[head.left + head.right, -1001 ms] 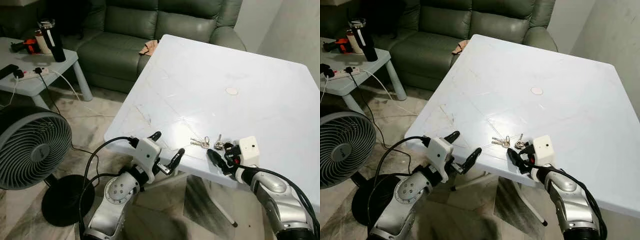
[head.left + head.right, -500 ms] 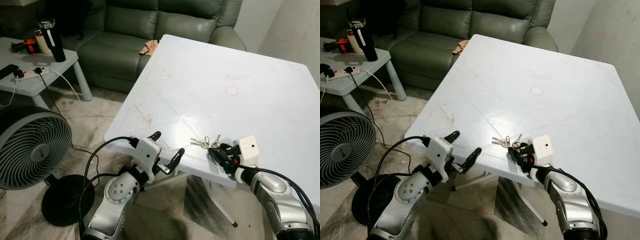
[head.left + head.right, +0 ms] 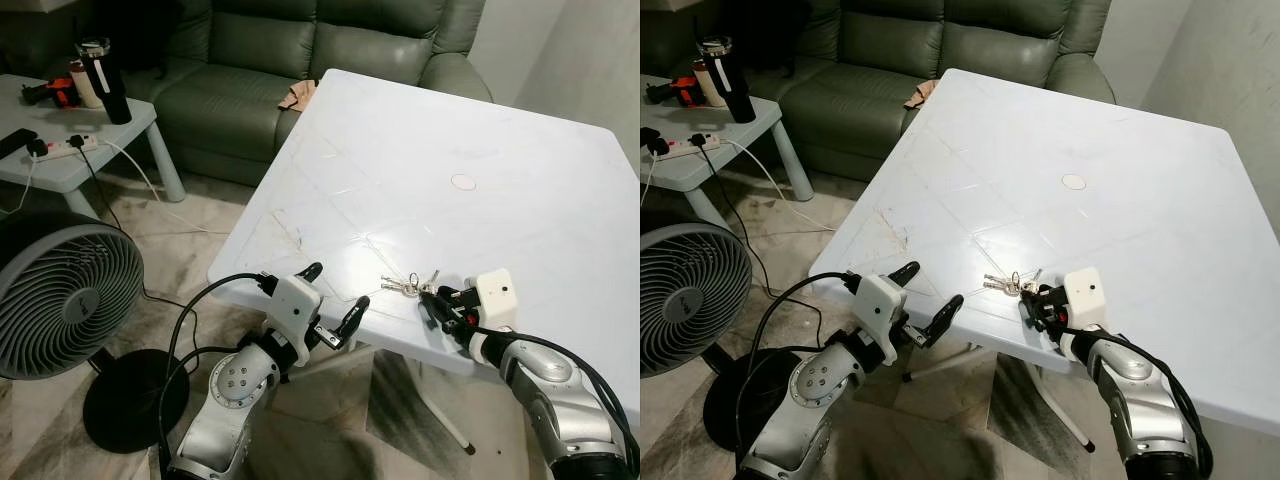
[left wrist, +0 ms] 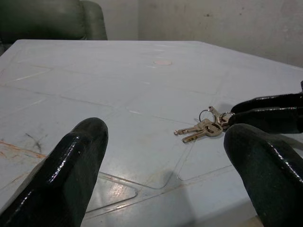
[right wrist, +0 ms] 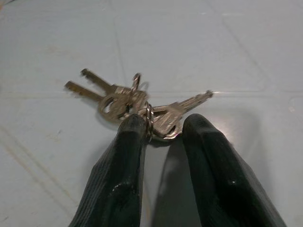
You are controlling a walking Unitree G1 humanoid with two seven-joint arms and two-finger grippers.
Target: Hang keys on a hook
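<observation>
The right gripper [image 5: 158, 130] lies low on the white table [image 3: 520, 190] near its front edge, its two black fingers [image 5: 120, 165] drawn close together about the keys [image 5: 137, 106]. The tips bear on the ring and the head of the nearest key, with a narrow gap between them. Whether the bunch is firmly clamped cannot be told; it rests flat on the table surface, not lifted. The other keys fan out away from the fingertips.

The left gripper [image 3: 333, 306] hovers at the table's front edge, well to the left of the keys, its fingers spread wide and holding nothing. From its wrist view the keys [image 4: 204, 126] lie ahead on the table with the right gripper's tips touching them.

Beyond the table stand a green sofa [image 3: 300, 60], a small side table [image 3: 60, 165] bearing a power strip and a dark bottle, and a floor fan [image 3: 60, 300] at the robot's left. No hook can be made out.

Assessment: the step in hand is the pickup of the keys, at the point of closing. The next move appears to call for a secure pinch on the ring, then a clean lift clear of the table. The hook must be located afterwards. Risk: thin flat metal may slip from the fingertips.
</observation>
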